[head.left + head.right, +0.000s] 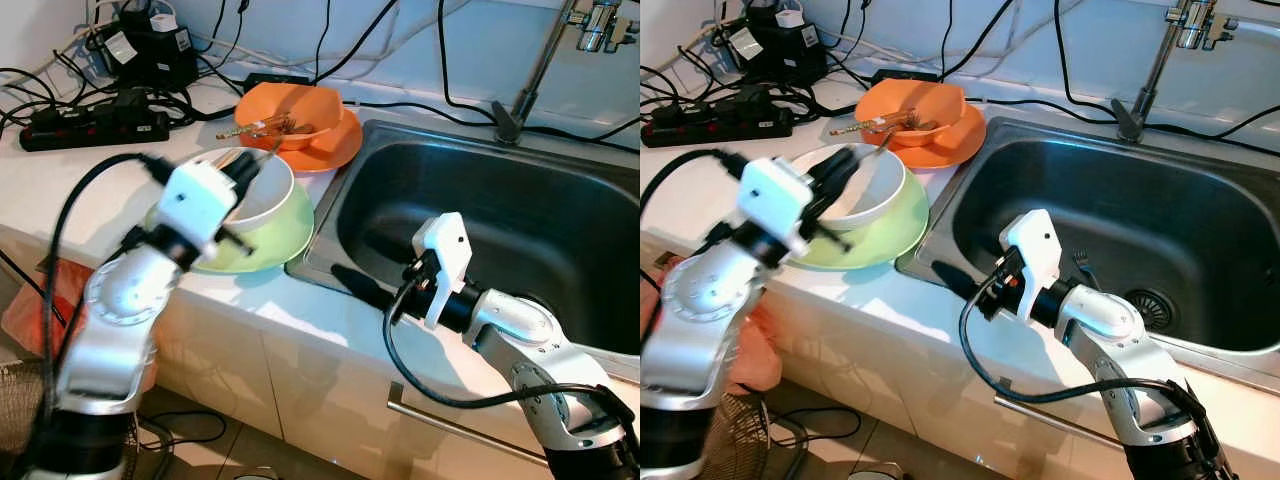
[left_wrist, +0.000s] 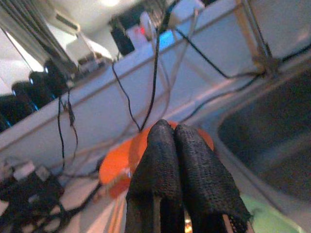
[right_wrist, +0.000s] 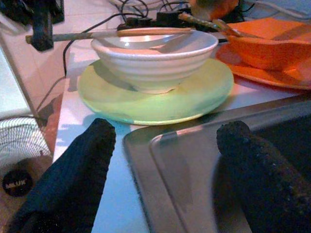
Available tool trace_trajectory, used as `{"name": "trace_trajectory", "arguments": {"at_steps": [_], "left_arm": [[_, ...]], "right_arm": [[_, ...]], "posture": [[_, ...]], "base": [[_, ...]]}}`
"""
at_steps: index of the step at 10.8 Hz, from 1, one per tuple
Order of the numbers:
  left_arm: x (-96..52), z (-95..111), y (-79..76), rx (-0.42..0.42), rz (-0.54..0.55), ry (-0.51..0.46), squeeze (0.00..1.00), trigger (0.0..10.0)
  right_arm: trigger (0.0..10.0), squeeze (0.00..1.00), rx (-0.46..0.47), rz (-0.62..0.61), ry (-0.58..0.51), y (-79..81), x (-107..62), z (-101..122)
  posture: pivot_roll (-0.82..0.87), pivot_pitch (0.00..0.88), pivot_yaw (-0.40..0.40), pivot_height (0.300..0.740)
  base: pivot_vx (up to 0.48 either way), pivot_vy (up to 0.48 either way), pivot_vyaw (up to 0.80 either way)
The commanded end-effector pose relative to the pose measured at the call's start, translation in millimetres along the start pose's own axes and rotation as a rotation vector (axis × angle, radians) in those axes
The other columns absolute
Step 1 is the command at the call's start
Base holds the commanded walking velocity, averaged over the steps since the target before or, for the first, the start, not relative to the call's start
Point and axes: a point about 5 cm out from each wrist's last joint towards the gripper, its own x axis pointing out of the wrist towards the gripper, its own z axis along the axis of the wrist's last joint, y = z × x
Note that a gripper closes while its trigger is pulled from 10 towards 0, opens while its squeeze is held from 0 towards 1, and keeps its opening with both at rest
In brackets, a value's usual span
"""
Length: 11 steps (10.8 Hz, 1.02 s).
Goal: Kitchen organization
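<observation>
Overhead, in the left eye view, the white bowl (image 1: 258, 190) sat on the green plate (image 1: 270, 240) on the worktop (image 1: 60, 190), just beside the sink (image 1: 500, 220). The left end effector (image 1: 245, 172) reached over the bowl's near rim, arm bent up from below, plainly the nearer one. The right eye view showed the right end effector (image 1: 985, 290) low at the sink's front edge, pointing toward the plate. The left wrist view showed black fingers (image 2: 165, 170) pressed together, with the orange bowl (image 2: 121, 162) beyond. From the right wrist view, spread fingers (image 3: 82, 165) framed the plate, chopsticks (image 3: 112, 34) lying crosswise over the bowl.
</observation>
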Motion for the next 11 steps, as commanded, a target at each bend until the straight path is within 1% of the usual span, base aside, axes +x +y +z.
{"name": "trace_trajectory", "arguments": {"at_steps": [1, 2, 3, 4, 5, 6, 7, 8, 9, 10, 11], "left_arm": [[5.8, 16.1, 2.9, 0.033, 0.026, -0.082, 0.00, 0.0], [9.6, 19.7, 2.2, 0.034, 0.039, -0.107, 0.00, 0.0], [22.7, 26.1, -11.1, -0.012, 0.021, -0.166, 0.00, 0.0], [31.0, 29.3, -22.5, -0.058, -0.006, -0.192, 0.00, 0.0], [41.3, 31.8, -36.0, -0.182, -0.034, -0.214, 0.00, 0.0], [47.1, 30.2, -39.6, -0.293, -0.030, -0.211, 0.00, 0.0], [54.3, 27.1, -40.4, -0.440, -0.015, -0.202, 0.00, 0.0], [64.2, 21.6, -38.2, -0.690, 0.007, -0.191, 0.00, 0.0], [69.7, 16.2, -38.1, -0.875, 0.017, -0.179, 0.00, 0.0], [74.7, 7.6, -40.7, -1.150, 0.031, -0.159, 0.00, 0.0], [75.3, 2.4, -44.1, -1.313, 0.021, -0.148, 0.00, 0.0]], "right_arm": [[10.0, 0.00, -0.014, -0.041, -0.024, -7.2, 0.2, 6.2], [10.0, 0.00, 0.007, -0.081, -0.045, -12.6, 0.1, 8.5], [10.0, 0.00, 0.108, -0.211, -0.124, -31.5, -0.8, 16.7], [10.0, 0.00, 0.160, -0.260, -0.157, -39.4, -1.9, 19.4], [10.0, 0.00, 0.239, -0.346, -0.209, -50.5, -4.2, 22.8], [10.0, 0.00, 0.287, -0.386, -0.238, -55.7, -4.9, 24.7], [10.0, 0.00, 0.318, -0.417, -0.260, -59.1, -5.3, 26.4], [10.0, 0.00, 0.343, -0.437, -0.279, -60.7, -5.3, 27.9], [10.0, 0.00, 0.367, -0.443, -0.289, -60.8, -5.1, 28.9], [10.0, 0.00, 0.400, -0.443, -0.302, -60.8, -4.2, 30.2], [10.0, 0.00, 0.435, -0.432, -0.311, -60.0, -3.1, 31.2]], "posture": [[0.26, 0.019, 0.031, 0.740], [0.26, 0.017, 0.029, 0.740], [0.25, 0.014, 0.027, 0.740], [0.24, 0.009, 0.026, 0.740], [0.24, 0.009, 0.026, 0.740], [0.22, 0.008, 0.031, 0.740], [0.22, 0.008, 0.033, 0.740], [0.21, 0.010, 0.035, 0.740], [0.21, 0.012, 0.037, 0.740], [0.20, 0.012, 0.038, 0.740], [0.20, 0.015, 0.040, 0.740]], "base": [[0.000, 0.000, 0.00], [0.000, 0.000, 0.00], [0.000, 0.000, 0.00], [0.000, 0.000, 0.00], [0.000, 0.000, 0.00], [0.000, 0.000, 0.00], [0.000, 0.000, 0.00], [0.000, 0.000, 0.00], [0.000, 0.000, 0.00], [0.000, 0.000, 0.00], [0.000, 0.000, 0.00]]}}
